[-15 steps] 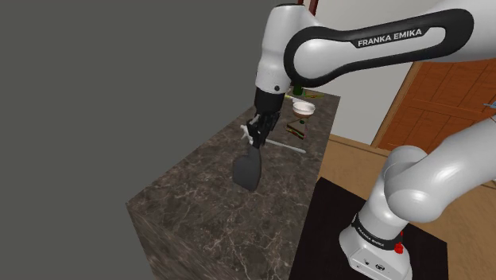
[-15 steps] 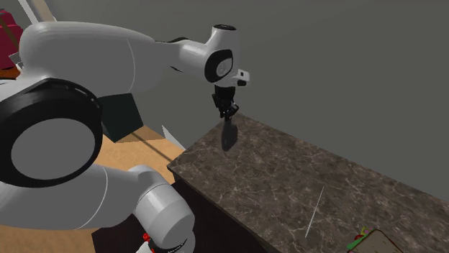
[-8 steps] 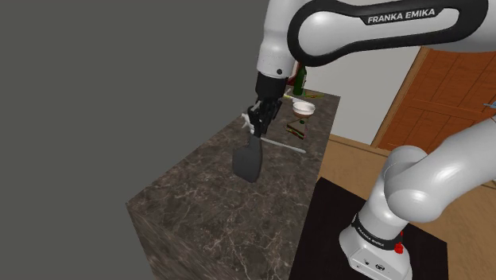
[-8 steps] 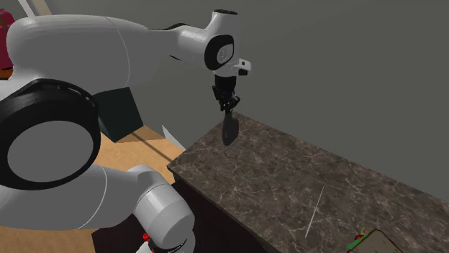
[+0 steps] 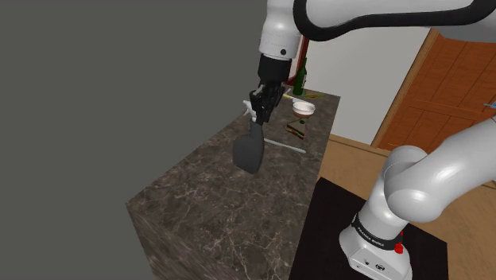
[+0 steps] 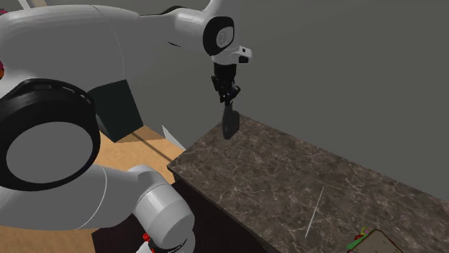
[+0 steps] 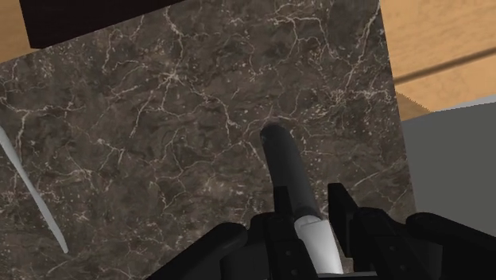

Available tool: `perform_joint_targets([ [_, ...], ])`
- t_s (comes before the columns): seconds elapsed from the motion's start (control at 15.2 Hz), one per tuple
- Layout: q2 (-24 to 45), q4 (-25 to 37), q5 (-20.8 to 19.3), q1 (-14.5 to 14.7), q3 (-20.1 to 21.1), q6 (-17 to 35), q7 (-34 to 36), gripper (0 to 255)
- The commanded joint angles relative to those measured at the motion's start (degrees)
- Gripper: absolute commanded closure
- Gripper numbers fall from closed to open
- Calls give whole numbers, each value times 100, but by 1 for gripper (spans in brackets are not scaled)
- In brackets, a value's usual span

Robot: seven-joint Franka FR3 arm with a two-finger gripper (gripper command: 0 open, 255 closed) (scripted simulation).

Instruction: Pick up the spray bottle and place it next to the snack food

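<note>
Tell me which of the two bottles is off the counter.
The dark grey spray bottle, clasped in the hand and hanging above the dark veined counter. The green bottle stands upright at the counter's far end.

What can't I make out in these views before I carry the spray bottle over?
Snack food: too small in the shoulder view to identify; cut off by the second exterior view's bottom edge.
Green bottle: out of frame, second exterior view.
Spray bottle: head mostly covered by the fingers, wrist view.
</note>
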Motion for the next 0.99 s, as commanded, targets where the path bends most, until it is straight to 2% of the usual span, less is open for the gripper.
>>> perform_joint_targets([
  [0.0, 45, 205, -14, -6, -3, -160, 21, 255],
  [0.92, 315, 1515, -91, -47, -57, -1200, 105, 255],
])
